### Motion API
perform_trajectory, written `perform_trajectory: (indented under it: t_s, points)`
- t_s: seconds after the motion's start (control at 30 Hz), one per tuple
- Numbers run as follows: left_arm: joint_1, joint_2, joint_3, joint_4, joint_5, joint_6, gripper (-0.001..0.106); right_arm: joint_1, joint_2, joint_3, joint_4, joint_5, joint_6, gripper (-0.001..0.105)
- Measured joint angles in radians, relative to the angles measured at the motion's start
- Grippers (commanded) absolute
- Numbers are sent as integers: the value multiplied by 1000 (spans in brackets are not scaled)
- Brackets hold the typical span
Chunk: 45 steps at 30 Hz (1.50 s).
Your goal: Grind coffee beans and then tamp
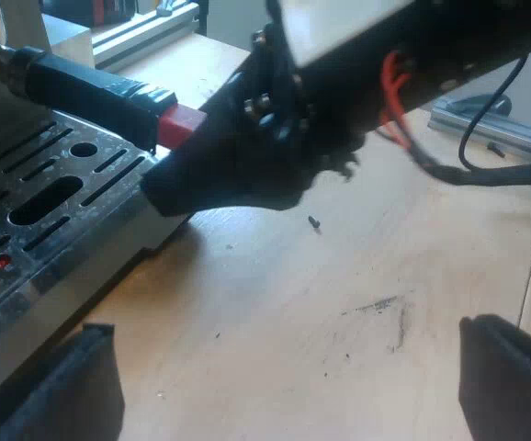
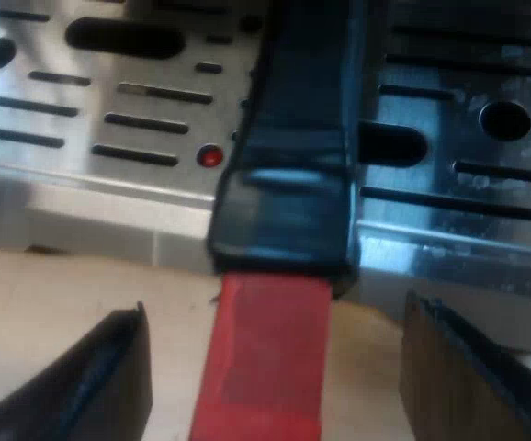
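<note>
In the left wrist view, the left gripper (image 1: 288, 354) hovers over a bare stretch of the wooden table (image 1: 275, 294). Its two black fingers (image 1: 63, 386) are spread wide apart and hold nothing. Beside it stands the espresso machine's steel drip tray (image 1: 54, 211), slotted and speckled with droplets, its edge meeting the table. The holder's dark handle (image 1: 82, 83) juts out above that tray, and its red end (image 1: 181, 126) reaches past the tray's edge. The right gripper (image 1: 192, 179) sits right at that red end, a dark mass close against it; from here it cannot be told whether it touches. A small dark speck (image 1: 314, 222), perhaps a screw, lies on the table near it.

In the right wrist view, the handle crosses the drip tray toward the camera, and the red end sticks out over the table. The right gripper's fingers (image 2: 82, 386) stand open, one on each side of the red end, with a clear gap on both sides and no contact. A small red dot (image 2: 209, 156) shows on the tray just beside the handle.
</note>
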State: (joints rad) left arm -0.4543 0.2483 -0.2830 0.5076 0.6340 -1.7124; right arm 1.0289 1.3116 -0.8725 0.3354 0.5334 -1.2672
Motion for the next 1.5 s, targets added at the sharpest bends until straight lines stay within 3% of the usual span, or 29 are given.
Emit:
perform_trajectory:
  t_s: [0.2,0.57,0.73,1.03,1.23,1.5]
  points:
    - [0,0,0,0,0,0,77,1,17,0,-44,-28,-64,59]
    - [0,0,0,0,0,0,77,-2,45,0,-67,-28,-71,59]
    - [0,0,0,0,0,0,77,-22,45,0,-72,-33,-34,58]
    - [0,0,0,0,0,0,77,-30,45,0,-72,-44,11,35]
    - [0,0,0,0,0,0,77,-32,45,0,-50,-27,29,1]
    - [0,0,0,0,0,0,77,-31,39,0,-48,-34,29,0]
